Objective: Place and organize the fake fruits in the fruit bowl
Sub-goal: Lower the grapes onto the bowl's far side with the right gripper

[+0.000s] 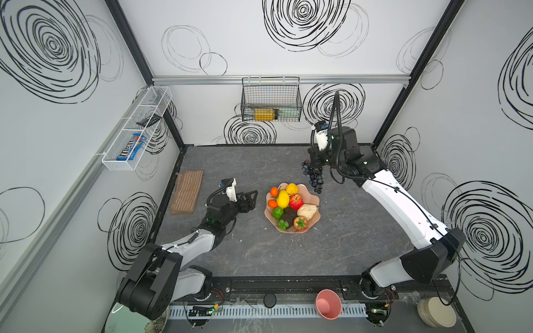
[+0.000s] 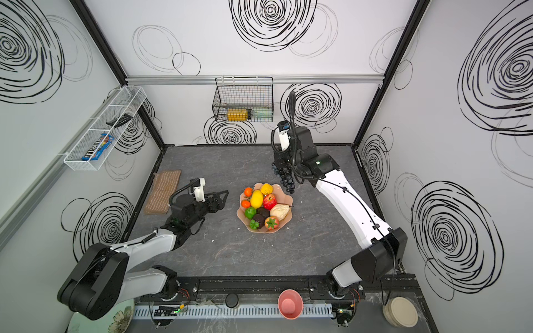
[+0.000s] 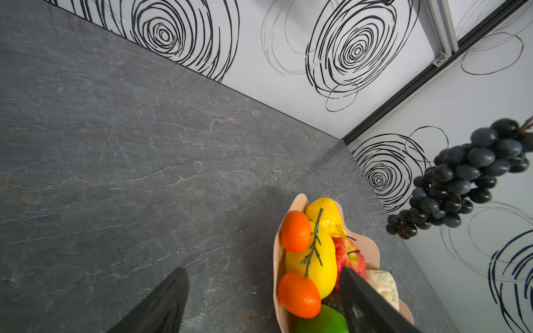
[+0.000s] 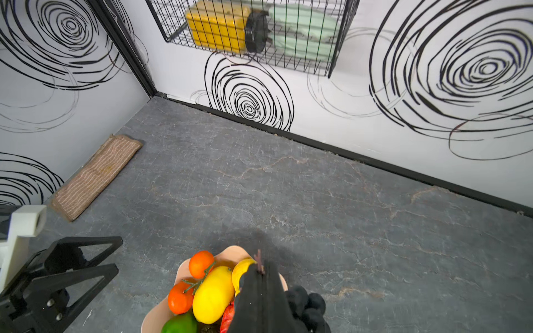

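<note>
Fake fruits [image 1: 288, 206]: piled in the fruit bowl [image 1: 306, 191], all but one
In the bowl: two yellow lemons [image 1: 283, 199], a red apple [image 1: 296, 201], two small oranges [image 1: 274, 191], a green lime [image 1: 277, 212], a dark avocado [image 1: 289, 215], a beige pear [image 1: 308, 212] and a strawberry [image 1: 300, 223]
Fruit bowl: peach-pink with a wavy rim, upright on the grey table [image 1: 259, 259] about mid-table, seen in both top views
Grape bunch [image 1: 314, 178]: black, off the table, hanging by its stem near the bowl's far right rim; whether it is over the rim or just outside cannot be told
Right gripper [image 1: 313, 165]: jaws closed on the grape stem, the bunch dangling below
Left gripper [image 1: 255, 199]: jaws spread wide with nothing between them, just left of the bowl and pointing at it
Elsewhere: brown mat [image 1: 187, 191] by the left wall, pink cup [image 1: 328, 304] at the front edge
</note>
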Motion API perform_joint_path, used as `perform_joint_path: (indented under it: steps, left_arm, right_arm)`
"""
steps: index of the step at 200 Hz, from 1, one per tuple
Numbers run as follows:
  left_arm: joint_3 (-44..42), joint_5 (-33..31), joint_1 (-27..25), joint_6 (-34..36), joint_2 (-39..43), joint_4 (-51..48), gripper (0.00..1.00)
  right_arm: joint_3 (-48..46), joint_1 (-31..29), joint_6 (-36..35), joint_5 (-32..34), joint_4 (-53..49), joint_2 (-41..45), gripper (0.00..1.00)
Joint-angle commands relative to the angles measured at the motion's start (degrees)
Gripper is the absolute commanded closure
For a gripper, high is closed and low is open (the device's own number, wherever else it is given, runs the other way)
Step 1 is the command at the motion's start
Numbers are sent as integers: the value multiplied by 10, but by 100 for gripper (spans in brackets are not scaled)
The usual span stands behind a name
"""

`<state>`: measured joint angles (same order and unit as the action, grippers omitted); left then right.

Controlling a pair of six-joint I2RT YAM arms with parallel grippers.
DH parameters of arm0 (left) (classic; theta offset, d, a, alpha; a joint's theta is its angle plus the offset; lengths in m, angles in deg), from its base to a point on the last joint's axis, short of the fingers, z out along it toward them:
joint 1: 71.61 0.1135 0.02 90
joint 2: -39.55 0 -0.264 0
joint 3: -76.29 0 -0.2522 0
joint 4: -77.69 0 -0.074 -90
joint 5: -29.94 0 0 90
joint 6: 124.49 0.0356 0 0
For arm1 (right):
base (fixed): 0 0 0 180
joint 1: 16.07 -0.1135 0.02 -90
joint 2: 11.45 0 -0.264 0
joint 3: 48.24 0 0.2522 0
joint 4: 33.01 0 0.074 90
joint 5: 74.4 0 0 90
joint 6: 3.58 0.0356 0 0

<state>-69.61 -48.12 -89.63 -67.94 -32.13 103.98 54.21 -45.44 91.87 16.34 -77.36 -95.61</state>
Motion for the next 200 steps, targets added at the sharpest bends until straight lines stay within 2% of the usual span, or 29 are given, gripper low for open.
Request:
perform_joint_path:
  steps: [1,33,91,200]
  left_arm:
    - [14,4,-4,0,0,33,14]
    - [14,4,-5,0,-1,34,14]
    - [14,5,-4,-1,-1,34,14]
    - [15,4,-4,-1,-2,34,14]
  right_arm:
    - [-30,1,9,-5,24,30,100]
    - [-64,1,16,-14,41,36,100]
    - [-70,0,22,-21,49,21,100]
    - [-226,0,57,-29,80,95,100]
